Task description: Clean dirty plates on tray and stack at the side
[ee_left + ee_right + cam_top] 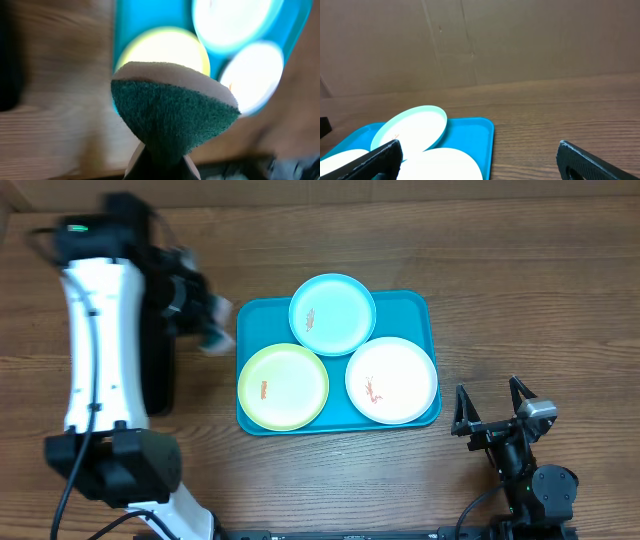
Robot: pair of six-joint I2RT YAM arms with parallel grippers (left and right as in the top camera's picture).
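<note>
The three plates are set close together on the tray [405, 315], which lies at the middle of the table [520, 280]; the light blue plate [332, 313] is placed at the far side, overlapping the tray's rim, with the yellow-green plate [283, 386] and the white plate [391, 379] side by side nearer the robot; an orange-red smear is seen on each, so none is judged clean and no stack has been started at the side. A sponge [175, 115], green scouring face towards the wrist camera and pale face behind, is pinched at its narrow waist by the left gripper [161, 157], the grip squeezing it into an hourglass shape so that a broad edge is left free for wiping; in the overhead view this gripper [205, 320] is blurred and is held just beside the tray's left edge, above the bare table, the yellow-green plate being nearest to it. The right gripper [492, 418] is kept well apart, beyond the tray's near right corner, its fingers [382, 156] spread wide with nothing between them, presumably in readiness to steady or lift a plate.
</note>
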